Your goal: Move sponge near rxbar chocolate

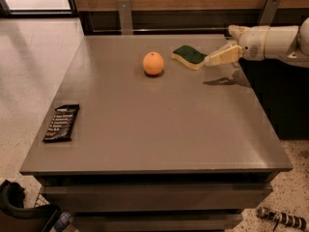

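Your gripper [215,58] hangs just beside the sponge [189,56].
You cannot tell its grip; the rxbar chocolate [62,123] lies well apart on the bench [159,124].

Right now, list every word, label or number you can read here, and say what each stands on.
rxbar chocolate, near the table's front-left edge: rows of white lettering on the black wrapper, too blurred to read.
sponge and orange: no text.
gripper, hovering just right of the sponge: no readable markings.
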You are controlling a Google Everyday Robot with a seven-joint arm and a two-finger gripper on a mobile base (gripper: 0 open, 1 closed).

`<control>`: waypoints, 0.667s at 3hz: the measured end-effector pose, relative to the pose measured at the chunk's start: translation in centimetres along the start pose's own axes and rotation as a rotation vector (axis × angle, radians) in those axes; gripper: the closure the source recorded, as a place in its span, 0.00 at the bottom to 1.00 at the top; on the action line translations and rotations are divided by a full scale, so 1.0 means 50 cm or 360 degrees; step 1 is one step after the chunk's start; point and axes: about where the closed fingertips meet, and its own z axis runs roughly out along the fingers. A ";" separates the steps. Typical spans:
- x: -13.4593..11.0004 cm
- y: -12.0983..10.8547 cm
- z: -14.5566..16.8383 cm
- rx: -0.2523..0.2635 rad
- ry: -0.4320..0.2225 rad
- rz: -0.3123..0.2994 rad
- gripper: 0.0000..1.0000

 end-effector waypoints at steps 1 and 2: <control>0.048 -0.002 0.053 -0.0041 -0.0035 0.0068 0.00; 0.077 0.001 0.105 -0.0077 -0.0092 0.0096 0.00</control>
